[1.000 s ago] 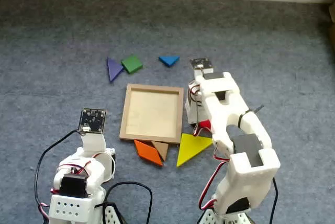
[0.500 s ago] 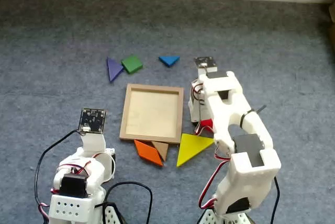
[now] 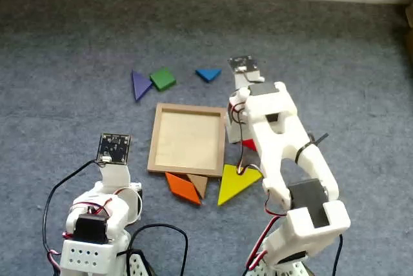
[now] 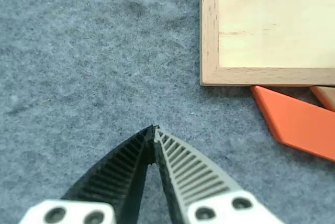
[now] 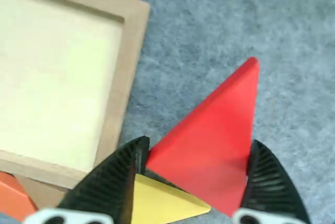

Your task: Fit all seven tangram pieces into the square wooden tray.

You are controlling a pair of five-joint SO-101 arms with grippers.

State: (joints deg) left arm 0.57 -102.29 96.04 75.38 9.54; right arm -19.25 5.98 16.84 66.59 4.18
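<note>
My right tool is closed on the flat red triangle piece, one finger against each side of it, just beside the right rim of the square wooden tray. My left tool has its fingers pressed together over the grey carpeted bench, near the tray's near-left corner. Along the tray's near rim I see the orange parallelogram piece, the tan triangle piece and the large yellow triangle piece. Beyond the far rim, apart from it, sit the purple triangle piece, just beside the green square piece, and the small blue triangle piece
</note>
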